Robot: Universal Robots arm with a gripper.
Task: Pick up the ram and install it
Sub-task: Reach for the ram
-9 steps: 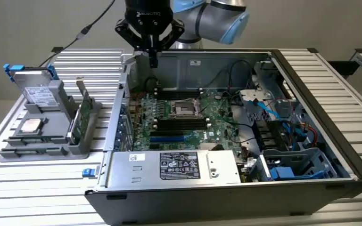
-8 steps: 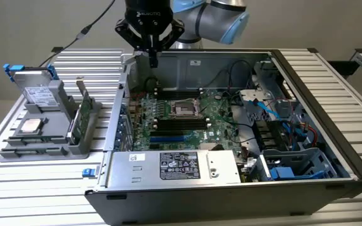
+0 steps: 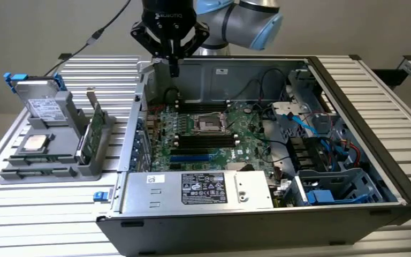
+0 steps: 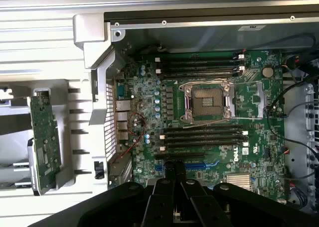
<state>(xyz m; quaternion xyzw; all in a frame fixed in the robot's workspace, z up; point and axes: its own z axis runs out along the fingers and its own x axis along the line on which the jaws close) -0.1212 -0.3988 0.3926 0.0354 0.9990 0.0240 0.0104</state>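
My gripper (image 3: 173,68) hangs shut over the back left corner of the open computer case (image 3: 348,101), well above the motherboard (image 3: 205,134). Nothing shows between its fingers. In the wrist view the closed fingertips (image 4: 175,166) sit over the board's edge, beside the lower bank of dark memory slots (image 4: 202,137). A second bank of memory slots (image 4: 199,67) lies beyond the processor socket (image 4: 207,101). I cannot pick out the ram for certain. Long narrow strips lie in the front grooves of the grey parts holder (image 3: 38,172) at the exterior view's left.
The grey holder also carries a hard drive (image 3: 43,107), a square silver processor chip (image 3: 34,142) and an upright green expansion card (image 3: 92,128). Cables (image 3: 312,128), drive bays and the power supply (image 3: 198,190) crowd the case. The case stands on a slatted metal table (image 3: 41,214).
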